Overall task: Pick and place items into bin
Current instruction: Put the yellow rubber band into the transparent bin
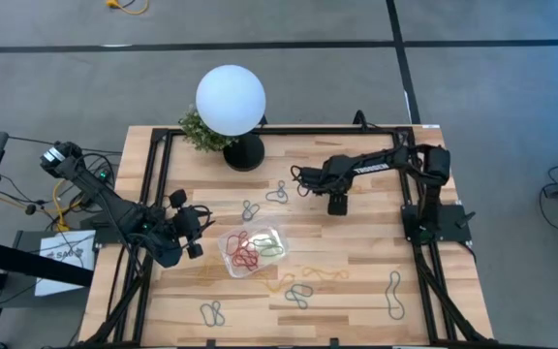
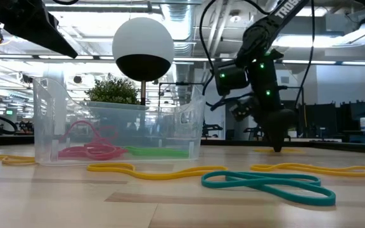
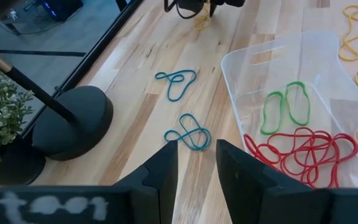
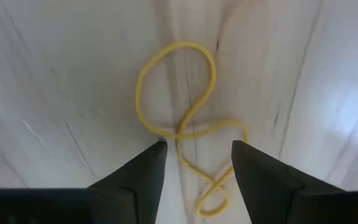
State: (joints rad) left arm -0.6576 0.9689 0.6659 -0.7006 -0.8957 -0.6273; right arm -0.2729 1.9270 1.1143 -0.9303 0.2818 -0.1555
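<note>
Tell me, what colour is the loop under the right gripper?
Yellow. The loop lies on the table between the right gripper's open fingers, clearest in the right wrist view.

Clear bin (image 1: 229,244) (red, green loops (image 1: 250,250) inside)

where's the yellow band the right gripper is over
In the right wrist view the yellow band lies on the wooden table, directly between the open right gripper.
</note>
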